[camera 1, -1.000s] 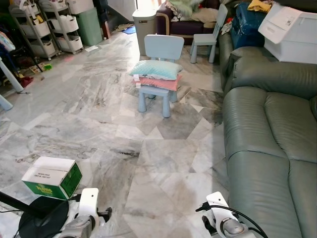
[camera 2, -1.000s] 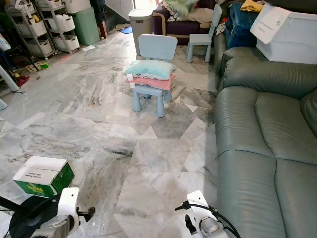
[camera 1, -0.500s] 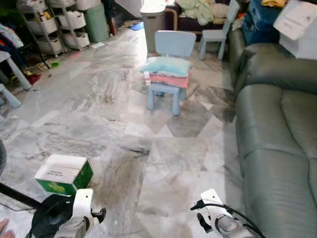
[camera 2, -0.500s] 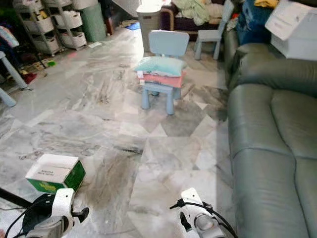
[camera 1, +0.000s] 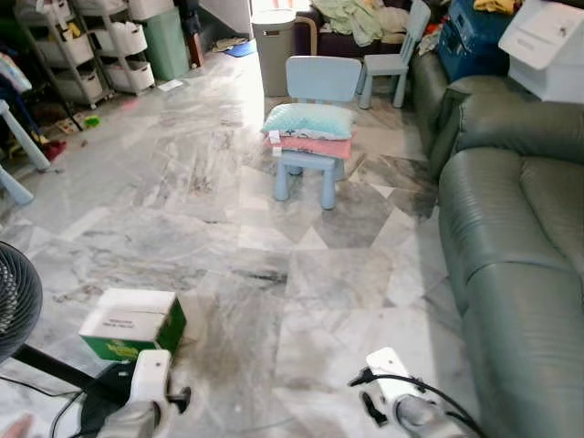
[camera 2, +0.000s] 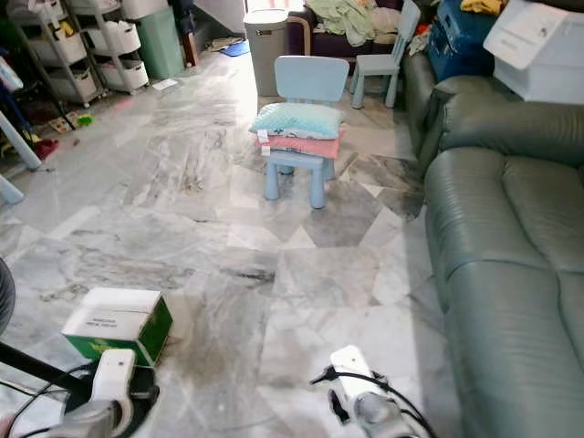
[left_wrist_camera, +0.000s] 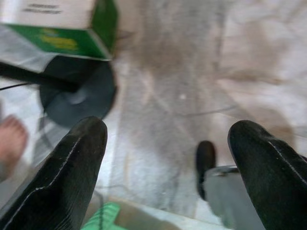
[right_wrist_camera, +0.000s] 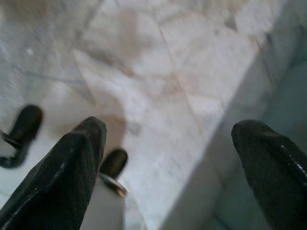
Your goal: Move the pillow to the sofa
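Nearest, both arms hang low over the floor (camera 1: 301,301): the left pincer (left_wrist_camera: 163,167) and the right pincer (right_wrist_camera: 168,167) each have their fingers spread wide and hold nothing, with only marble tiles under the right one. Just by the left arm stand a fan (camera 1: 14,310) on its dark base and a green box (camera 1: 134,324); a bare foot (left_wrist_camera: 12,141) shows beside the fan's base. Along the right side runs the grey sofa (camera 1: 520,237), its seat free in the near part. Further on, in the middle of the floor, a small blue chair (camera 1: 310,128) carries two pillows stacked on its seat, a teal pillow (camera 1: 308,119) on top of a pink one (camera 1: 315,146). The step in hand looks like the approach: the robot is well apart from the chair and nothing is grasped yet. The next move probably calls for walking up to the chair's front edge, then raising both arms to take the top pillow from its two ends.
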Controlling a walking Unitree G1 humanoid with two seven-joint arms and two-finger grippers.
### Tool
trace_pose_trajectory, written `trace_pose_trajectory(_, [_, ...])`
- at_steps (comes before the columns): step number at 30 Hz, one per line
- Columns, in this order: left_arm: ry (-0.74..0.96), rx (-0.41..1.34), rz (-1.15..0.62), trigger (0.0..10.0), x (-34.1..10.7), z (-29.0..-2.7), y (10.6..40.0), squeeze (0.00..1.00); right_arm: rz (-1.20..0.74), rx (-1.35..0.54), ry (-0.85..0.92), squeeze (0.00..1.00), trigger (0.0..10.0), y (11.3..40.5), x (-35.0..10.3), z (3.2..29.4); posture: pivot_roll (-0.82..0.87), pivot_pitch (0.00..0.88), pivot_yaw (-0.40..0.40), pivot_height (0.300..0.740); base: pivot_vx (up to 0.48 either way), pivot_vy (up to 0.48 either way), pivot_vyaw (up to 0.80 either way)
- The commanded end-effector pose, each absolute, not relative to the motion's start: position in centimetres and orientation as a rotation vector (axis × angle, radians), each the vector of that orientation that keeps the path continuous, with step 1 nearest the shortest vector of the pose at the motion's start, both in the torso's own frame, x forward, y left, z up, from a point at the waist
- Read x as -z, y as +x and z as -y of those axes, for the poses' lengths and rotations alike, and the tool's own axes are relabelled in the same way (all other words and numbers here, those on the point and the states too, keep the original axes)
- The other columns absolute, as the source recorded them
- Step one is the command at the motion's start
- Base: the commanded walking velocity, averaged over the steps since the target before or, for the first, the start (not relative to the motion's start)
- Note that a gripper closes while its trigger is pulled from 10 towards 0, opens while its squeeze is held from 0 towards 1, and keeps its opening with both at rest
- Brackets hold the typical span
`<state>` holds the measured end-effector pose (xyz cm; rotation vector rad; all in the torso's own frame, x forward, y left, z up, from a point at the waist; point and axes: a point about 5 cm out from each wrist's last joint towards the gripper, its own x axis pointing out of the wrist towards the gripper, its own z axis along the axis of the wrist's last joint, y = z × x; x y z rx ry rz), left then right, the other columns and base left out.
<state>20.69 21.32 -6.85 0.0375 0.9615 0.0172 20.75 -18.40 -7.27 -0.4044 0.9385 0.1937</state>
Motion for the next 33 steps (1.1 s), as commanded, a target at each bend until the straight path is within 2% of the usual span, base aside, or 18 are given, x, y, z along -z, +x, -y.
trace_pose_trajectory(1, [0.052, -0.016, -0.971, 10.0, 6.92, -21.65, 20.43, 0.0, -0.933, -0.201, -0.393, 0.0, 10.0, 20.95, 7.21, 17.96, 0.08, 0.0, 0.042, 0.74, 0.0, 0.0, 0.0])
trace_pose_trajectory(8, [0.047, -0.019, -0.974, 10.0, 6.92, -21.77, 20.38, 0.0, -0.932, -0.204, -0.393, 0.0, 10.0, 20.96, 7.2, 17.95, 0.07, 0.0, 0.044, 0.74, 0.0, 0.0, 0.0])
trace_pose_trajectory(12, [0.047, -0.023, -0.982, 10.0, 6.98, -21.82, 20.27, 0.0, -0.932, -0.211, -0.397, 0.0, 10.0, 20.97, 7.2, 17.94, 0.07, 0.0, 0.044, 0.74, 0.253, 0.0, 0.0])
trace_pose_trajectory(33, [0.023, -0.02, -0.994, 10.0, 7.24, -21.78, 19.79, 0.0, -0.926, -0.226, -0.394, 0.0, 10.0, 21.07, 7.15, 17.72, 0.07, 0.0, 0.044, 0.74, 0.402, 0.034, 0.0])
